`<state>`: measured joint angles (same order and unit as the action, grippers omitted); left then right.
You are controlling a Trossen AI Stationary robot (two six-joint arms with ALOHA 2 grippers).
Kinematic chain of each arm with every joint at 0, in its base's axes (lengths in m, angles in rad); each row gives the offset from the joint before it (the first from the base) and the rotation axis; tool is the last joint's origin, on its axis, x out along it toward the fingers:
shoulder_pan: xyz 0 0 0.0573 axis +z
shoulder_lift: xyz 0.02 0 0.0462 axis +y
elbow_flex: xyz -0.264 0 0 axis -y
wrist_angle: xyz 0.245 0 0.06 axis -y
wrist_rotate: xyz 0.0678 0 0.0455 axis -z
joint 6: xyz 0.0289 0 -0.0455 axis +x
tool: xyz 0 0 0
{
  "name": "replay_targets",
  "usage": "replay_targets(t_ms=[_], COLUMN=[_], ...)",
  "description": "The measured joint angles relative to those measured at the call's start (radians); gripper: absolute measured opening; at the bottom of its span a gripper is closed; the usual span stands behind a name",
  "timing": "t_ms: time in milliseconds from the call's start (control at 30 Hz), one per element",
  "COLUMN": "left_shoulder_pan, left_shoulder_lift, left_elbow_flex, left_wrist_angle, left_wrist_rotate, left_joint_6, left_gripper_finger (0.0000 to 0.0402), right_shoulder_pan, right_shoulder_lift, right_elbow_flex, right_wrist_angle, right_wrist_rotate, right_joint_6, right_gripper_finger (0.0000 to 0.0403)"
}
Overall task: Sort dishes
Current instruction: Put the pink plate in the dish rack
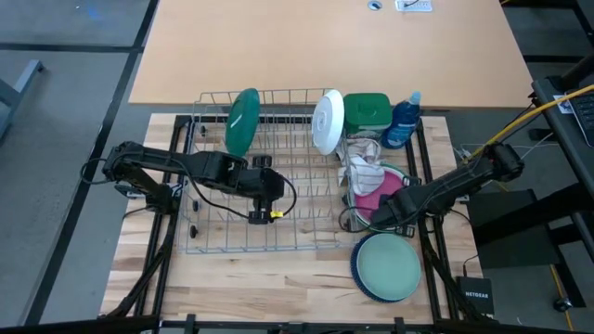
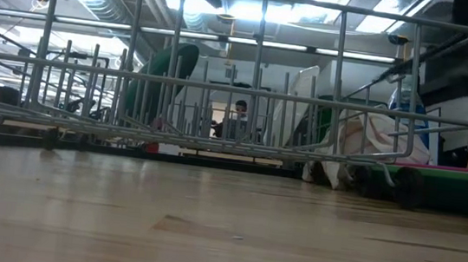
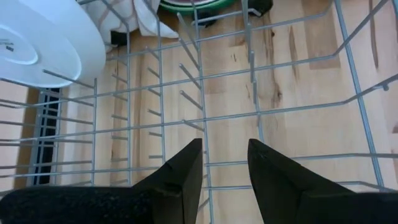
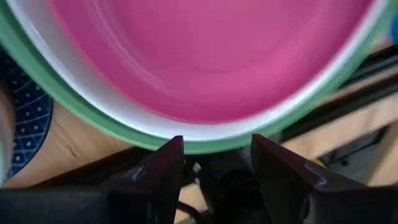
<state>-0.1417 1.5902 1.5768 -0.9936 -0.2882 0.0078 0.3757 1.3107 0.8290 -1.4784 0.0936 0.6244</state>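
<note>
Right hand, fingers partly open, poised at the pink plate stack's rim to grasp; left hand, partly spread and empty, waits over the rack.

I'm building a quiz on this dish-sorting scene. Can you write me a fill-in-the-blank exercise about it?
1. Standing in the wire rack are a dark green plate and a ____ plate.
2. The right gripper faces a stack topped by a ____ plate.
3. The left gripper hovers over the rack with fingers ____.

Answers: white; pink; open
</note>
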Motion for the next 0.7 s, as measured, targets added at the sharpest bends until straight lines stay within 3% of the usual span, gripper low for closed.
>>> replay_targets(t_ms=[67, 233, 467, 700], left_shoulder_pan=[0.000, 0.000, 0.000, 0.000], left_shoulder_lift=[0.000, 0.000, 0.000, 0.000], left_elbow_flex=[0.000, 0.000, 0.000, 0.000], left_wrist_angle=[0.006, 0.012, 0.010, 0.011], left_wrist_rotate=[0.000, -0.001, -0.002, -0.003], left_joint_6=[0.000, 0.000, 0.010, 0.026], left_gripper_finger=[0.0117, 0.0117, 0.0117, 0.0117], right_shoulder_pan=[0.000, 0.006, 0.004, 0.004], right_shoulder_lift=[-0.007, -0.019, -0.028, -0.026], right_elbow_flex=[-0.050, -0.031, -0.030, -0.030], right_wrist_angle=[0.058, 0.086, 0.180, 0.257], right_wrist_rotate=[-0.027, -0.013, -0.112, -0.086], right_joint_6=[-0.001, -0.009, -0.028, -0.034], right_gripper_finger=[0.0188, 0.0176, 0.0136, 0.0122])
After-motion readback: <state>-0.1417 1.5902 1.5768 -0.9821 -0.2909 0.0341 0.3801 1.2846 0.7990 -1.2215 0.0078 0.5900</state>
